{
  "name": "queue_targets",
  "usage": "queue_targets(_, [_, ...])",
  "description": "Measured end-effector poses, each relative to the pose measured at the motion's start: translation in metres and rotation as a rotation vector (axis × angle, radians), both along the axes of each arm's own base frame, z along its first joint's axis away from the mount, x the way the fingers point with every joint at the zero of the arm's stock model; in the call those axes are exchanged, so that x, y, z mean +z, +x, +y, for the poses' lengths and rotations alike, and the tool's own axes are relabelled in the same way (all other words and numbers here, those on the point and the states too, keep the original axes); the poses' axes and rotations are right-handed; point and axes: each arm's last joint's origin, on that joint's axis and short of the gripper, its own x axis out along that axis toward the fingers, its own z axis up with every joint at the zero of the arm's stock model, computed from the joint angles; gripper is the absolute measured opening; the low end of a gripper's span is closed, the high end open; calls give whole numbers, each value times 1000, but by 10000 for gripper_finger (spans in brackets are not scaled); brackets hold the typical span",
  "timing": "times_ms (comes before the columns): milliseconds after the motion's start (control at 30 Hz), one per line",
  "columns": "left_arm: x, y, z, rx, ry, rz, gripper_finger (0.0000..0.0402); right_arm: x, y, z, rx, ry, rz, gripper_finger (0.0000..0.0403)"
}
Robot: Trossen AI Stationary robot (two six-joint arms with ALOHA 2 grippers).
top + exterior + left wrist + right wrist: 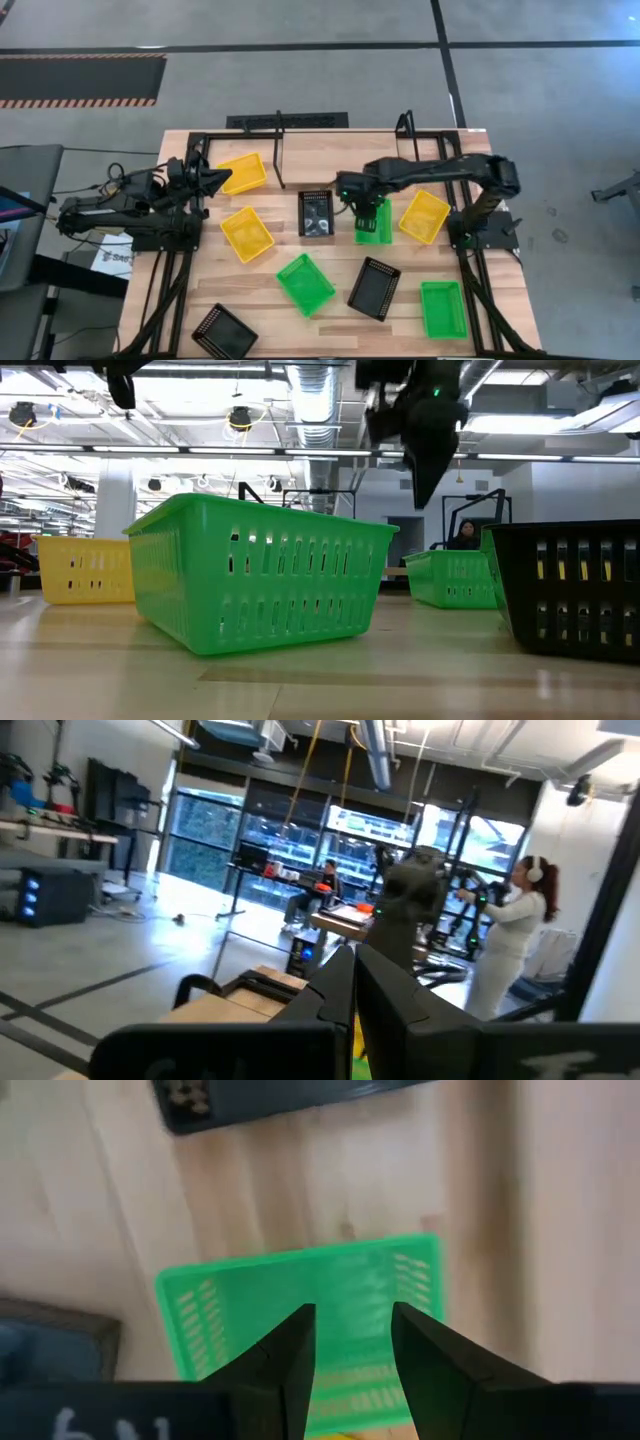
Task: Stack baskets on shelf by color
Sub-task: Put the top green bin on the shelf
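Observation:
Nine baskets lie scattered on the table. My right gripper (366, 212) points down, open, above a green basket (300, 1285) that rests flat on the table beside a black basket (316, 213) and a yellow one (424, 216). The fingers stand apart over the green basket's middle, clear of it. Other baskets: yellow (243, 172), yellow (246, 234), green (305, 284), green (443, 308), black (374, 288), black (223, 332). My left gripper (226, 178) waits shut at the table's left, raised, its tip next to the far-left yellow basket. The light-wood shelf (340, 150) stands at the far middle.
Black wire legs (280, 160) rise at the far side of the table. The arms' black frames run along the left edge (165, 270) and right edge (490, 280). Bare wood shows between the baskets near the middle (335, 255). People stand in the room beyond (510, 935).

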Motion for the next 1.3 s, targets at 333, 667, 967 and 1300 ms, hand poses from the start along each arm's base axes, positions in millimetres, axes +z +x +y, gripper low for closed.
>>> queue_targets(333, [-4,1,0,-6,-8,40,0,-26,3,-36,112,19,112,152])
queue_targets(667, [-5,1,0,-1,-9,45,0,-35,-5,-63,74,69,101,150])
queue_targets(967, [-7,1,0,2,-10,69,0,-67,-15,-55,87,117,127,145])
queue_targets(1300, [-7,1,0,3,-10,67,0,-73,-14,-55,94,123,96,142])
